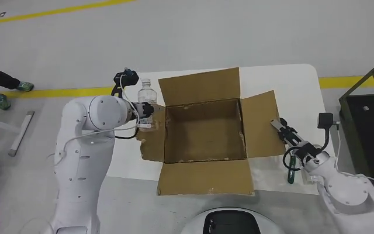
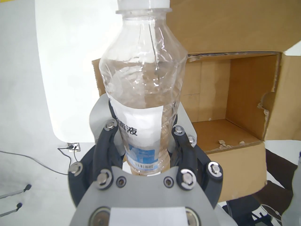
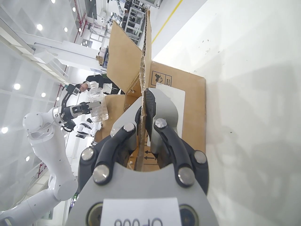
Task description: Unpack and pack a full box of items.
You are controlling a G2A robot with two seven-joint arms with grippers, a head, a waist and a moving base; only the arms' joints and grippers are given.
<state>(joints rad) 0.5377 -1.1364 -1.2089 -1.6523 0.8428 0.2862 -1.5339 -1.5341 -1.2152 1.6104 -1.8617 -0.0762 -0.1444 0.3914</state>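
Observation:
An open brown cardboard box [image 1: 203, 131] sits mid-table with all flaps spread; its inside [image 2: 225, 128] holds nothing. My left gripper [image 1: 145, 110] is shut on a clear plastic bottle [image 2: 141, 88] with a white cap and white label, holding it just outside the box's left wall, over the left flap. The same bottle [image 3: 97, 104] appears far off in the right wrist view. My right gripper [image 3: 144, 109] is shut on the edge of the box's right flap [image 1: 263, 123], one finger on each face of the cardboard.
The white table [image 1: 292, 82] has bare room behind and to the right of the box. A green-handled tool [image 1: 290, 172] lies near the right arm. A dark crate [image 1: 357, 120] stands off the table's right edge.

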